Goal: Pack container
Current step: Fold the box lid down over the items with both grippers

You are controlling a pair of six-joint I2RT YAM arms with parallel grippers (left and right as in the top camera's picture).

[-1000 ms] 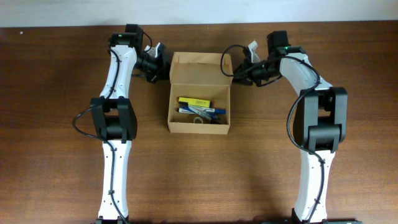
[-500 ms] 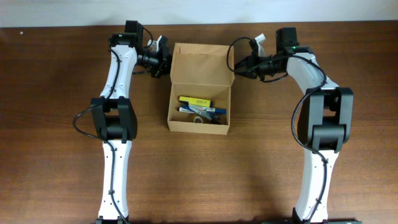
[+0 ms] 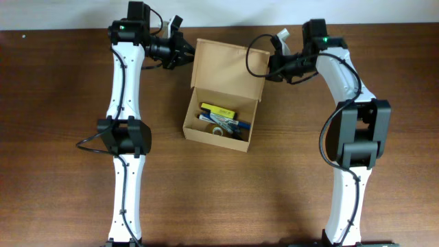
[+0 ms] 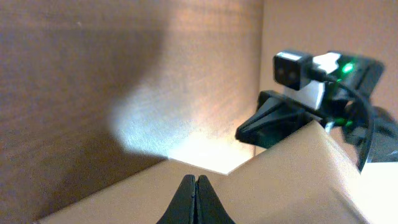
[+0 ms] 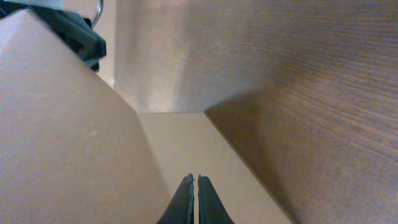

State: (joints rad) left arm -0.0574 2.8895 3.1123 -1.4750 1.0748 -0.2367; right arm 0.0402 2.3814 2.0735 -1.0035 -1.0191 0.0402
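Wooden table (image 3: 62, 171); container (image 3: 214, 136) open, its flap (image 3: 230, 68) between both closed jaws.

No readable text, label or number on the container (image 3: 230, 65) or the pens (image 3: 218, 110) inside

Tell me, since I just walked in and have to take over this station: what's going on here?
Two robot arms are packing a tan cardboard box. It sits open on the wooden table with pens inside, its flap lid standing up at the far side. The left end effector is at the lid's left edge, the right end effector at its right edge, both shut, probably about to fold it down. The lid is not yet closed.
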